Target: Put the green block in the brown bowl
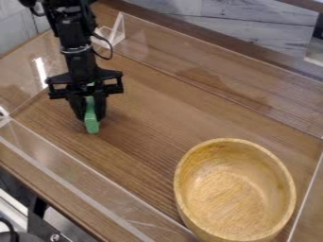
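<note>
Grasp step in hand. Gripper (pixel 90 107) pointing straight down at the far left of the wooden surface (pixel 190 99), clenched on the green block (pixel 91 119), whose lower end shows below the fingers, apparently touching the wood. Brown bowl (pixel 235 194) empty, well apart at near right. Next: lift clear, carry across and over the thick rim, release inside.

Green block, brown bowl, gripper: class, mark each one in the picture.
green block (pixel 91 121), camera view, lower exposed end
brown bowl (pixel 190 163), camera view, left rim
gripper (pixel 89 101), camera view, between the fingertips
</note>
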